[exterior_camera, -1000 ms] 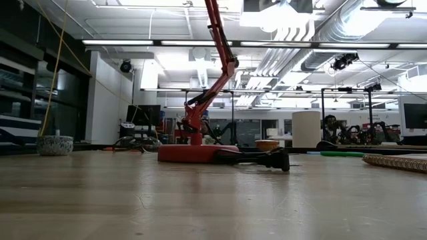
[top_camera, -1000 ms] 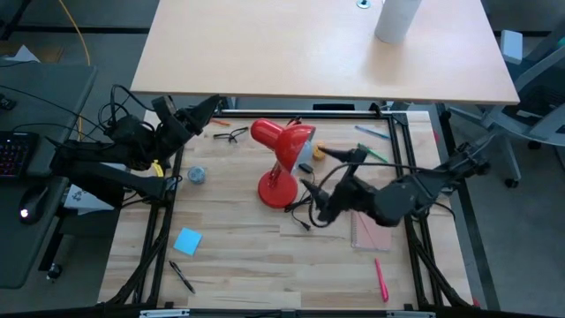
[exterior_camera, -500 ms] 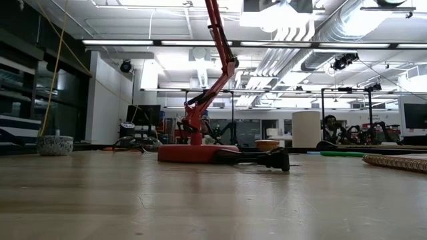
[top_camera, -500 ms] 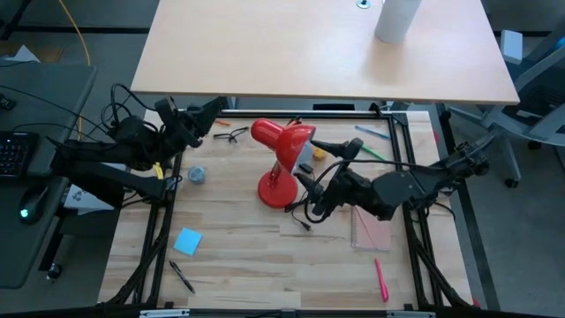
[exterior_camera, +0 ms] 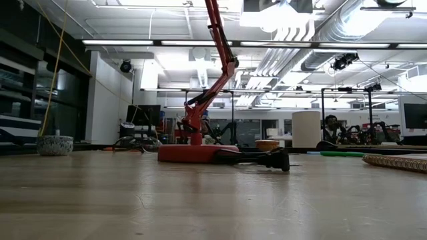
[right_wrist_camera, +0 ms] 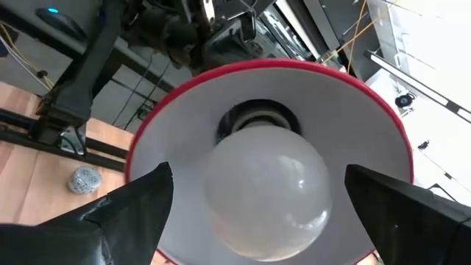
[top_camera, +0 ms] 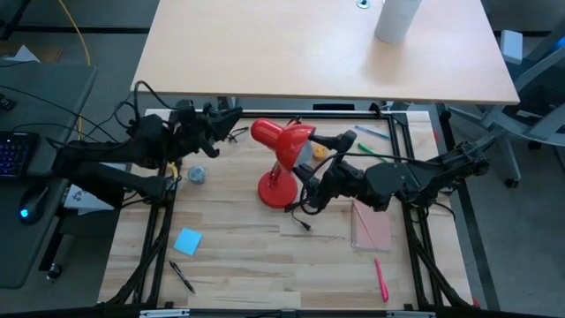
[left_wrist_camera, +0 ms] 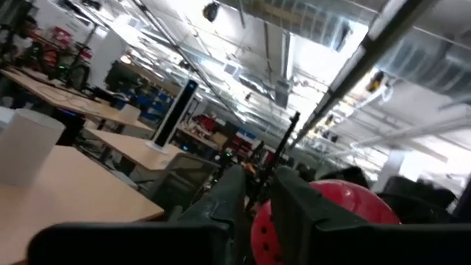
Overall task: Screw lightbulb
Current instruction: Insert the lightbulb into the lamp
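Observation:
The red lamp (top_camera: 281, 137) stands on its round base (top_camera: 276, 188) mid-table, its shade tipped toward the right. In the right wrist view the white lightbulb (right_wrist_camera: 266, 193) sits in the socket inside the shade (right_wrist_camera: 184, 140). My right gripper (right_wrist_camera: 265, 213) (top_camera: 316, 161) is open wide before the shade's mouth, one finger on either side of the bulb and apart from it. My left gripper (top_camera: 231, 117) (left_wrist_camera: 259, 210) hovers left of the shade's back (left_wrist_camera: 346, 213), fingers nearly together with nothing between them.
A foil ball (top_camera: 196, 175), a blue note (top_camera: 187, 240), glasses (top_camera: 229, 134), a small yellow-orange object (top_camera: 320, 152), a notebook (top_camera: 371, 225), pens (top_camera: 380, 278) and the lamp's black cord (top_camera: 300, 212) lie around. The low view shows the lamp base (exterior_camera: 197, 153).
My left gripper has moved toward the table's right, closer to the lamp shade, and has rolled. My right gripper has moved toward the table's left and far edge, closer to the shade's mouth, staying wide open. The lamp has kept still.

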Available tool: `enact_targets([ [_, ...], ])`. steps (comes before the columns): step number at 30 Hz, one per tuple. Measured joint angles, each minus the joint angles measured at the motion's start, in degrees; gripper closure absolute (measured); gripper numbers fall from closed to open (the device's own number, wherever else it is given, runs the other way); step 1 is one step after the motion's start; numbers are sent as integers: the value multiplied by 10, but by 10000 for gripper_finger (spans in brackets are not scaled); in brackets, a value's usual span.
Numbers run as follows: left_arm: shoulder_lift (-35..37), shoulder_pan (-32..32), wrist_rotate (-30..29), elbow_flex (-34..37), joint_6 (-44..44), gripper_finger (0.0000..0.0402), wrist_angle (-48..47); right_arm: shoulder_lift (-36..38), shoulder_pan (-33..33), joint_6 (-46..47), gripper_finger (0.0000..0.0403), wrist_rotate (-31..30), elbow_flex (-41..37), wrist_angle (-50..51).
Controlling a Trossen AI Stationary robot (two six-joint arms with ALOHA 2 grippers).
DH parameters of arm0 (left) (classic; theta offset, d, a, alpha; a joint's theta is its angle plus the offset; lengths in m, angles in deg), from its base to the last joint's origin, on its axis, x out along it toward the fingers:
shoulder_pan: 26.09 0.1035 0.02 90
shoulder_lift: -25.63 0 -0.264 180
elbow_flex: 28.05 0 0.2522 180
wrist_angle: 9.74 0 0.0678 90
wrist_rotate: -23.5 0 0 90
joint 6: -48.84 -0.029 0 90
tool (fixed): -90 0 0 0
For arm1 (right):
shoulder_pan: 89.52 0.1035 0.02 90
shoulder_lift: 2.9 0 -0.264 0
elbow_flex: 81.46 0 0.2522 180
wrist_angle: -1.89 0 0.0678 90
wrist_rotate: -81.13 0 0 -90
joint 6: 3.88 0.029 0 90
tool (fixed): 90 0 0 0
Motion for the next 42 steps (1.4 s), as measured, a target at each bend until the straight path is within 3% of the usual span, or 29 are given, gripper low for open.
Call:
enact_targets([
  [7,-4,29,42,0,-7,398,0,0,-7,-2,13,0,0,-1],
  [29,-66,81,147,0,13,401,38,-29,-12,23,13,17,0,-15],
  [42,-63,77,166,0,15,401,40,-29,-6,11,13,-46,0,-47],
])
